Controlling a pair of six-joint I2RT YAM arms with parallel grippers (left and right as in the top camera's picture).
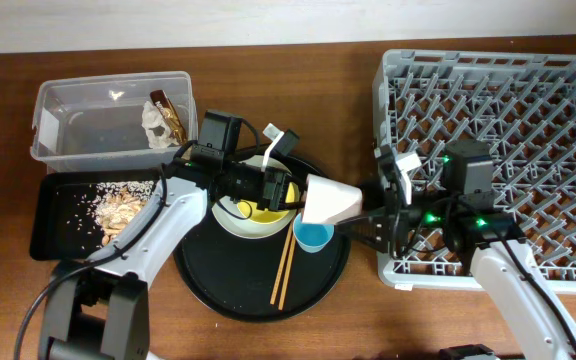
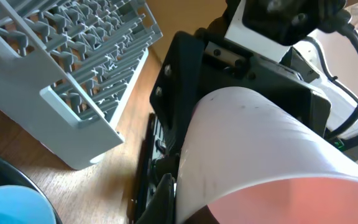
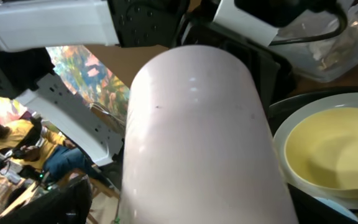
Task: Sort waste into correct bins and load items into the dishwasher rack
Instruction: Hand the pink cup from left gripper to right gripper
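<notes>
The pink cup is held on its side in the air between both arms, above the right edge of the round black tray. My left gripper is shut on its rim; one finger presses the cup wall. My right gripper is at the cup's other end, its jaws either side of it; its grip is unclear. The cup fills the right wrist view. The yellow bowl sits on the white plate. The blue cup and chopsticks lie on the round tray.
The grey dishwasher rack stands at the right. The clear tub at back left holds white tissue and a brown wrapper. The shallow black tray holds beige food scraps.
</notes>
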